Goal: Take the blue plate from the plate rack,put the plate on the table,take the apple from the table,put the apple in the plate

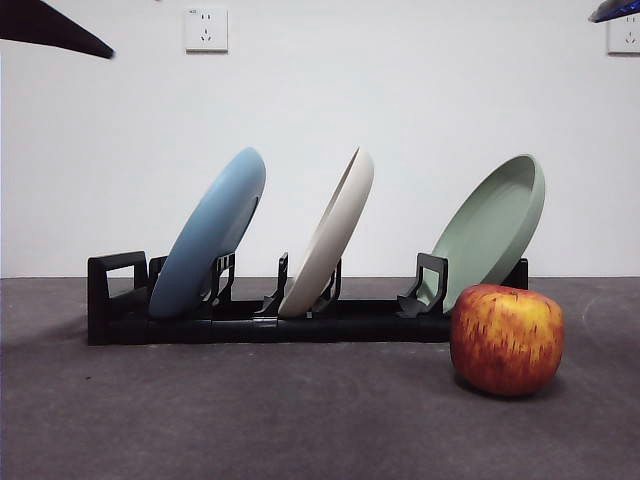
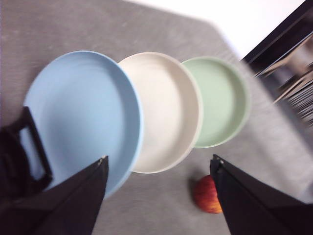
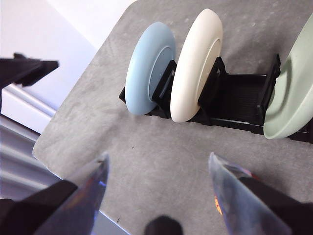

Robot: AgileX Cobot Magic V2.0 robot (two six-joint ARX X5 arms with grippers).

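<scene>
Under your left gripper (image 2: 159, 164), whose jaws are plain black, you see the blue plate (image 2: 83, 117) in matte light blue with faint concentric rings, a cream-white plate (image 2: 164, 110) next to it and a sage-green plate (image 2: 220, 100) beyond. The apple (image 1: 506, 339) is red streaked over yellow-orange. The plate rack (image 1: 250, 322) is black, on the dark grey table (image 1: 250, 420).

No legible text, labels, brands or numbers anywhere. White wall socket plate (image 1: 206, 29): a tiny mark at its top, too small to read.
</scene>
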